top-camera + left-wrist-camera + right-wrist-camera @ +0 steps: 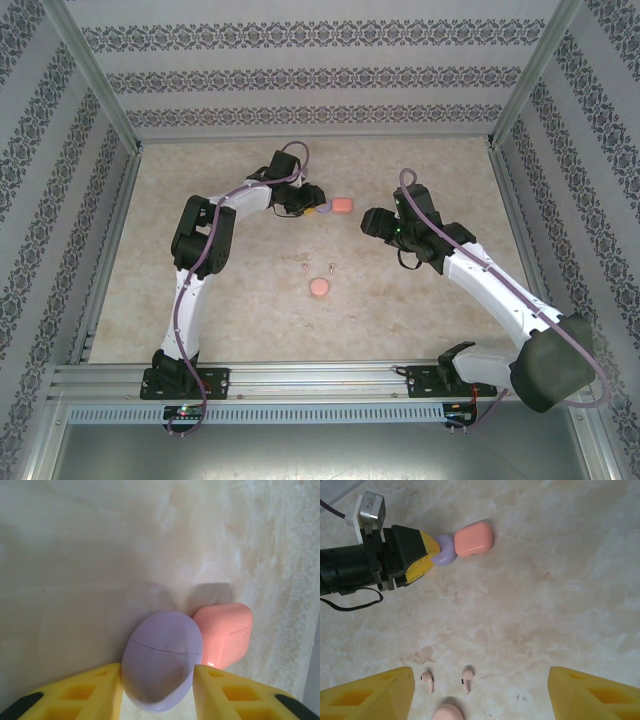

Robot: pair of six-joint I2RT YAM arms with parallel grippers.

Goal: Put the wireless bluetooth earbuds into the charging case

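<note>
Pinch these earbuds by the stem; they look light, slick. Your right claw gapes empty; left claw flanks purple case, grip unclear.

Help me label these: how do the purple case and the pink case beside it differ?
The purple case is egg-shaped; the pink case is a rounded box. The purple case sits between the fingers of the left claw; the pink case lies outside them. Both are shut, on the table.
</note>
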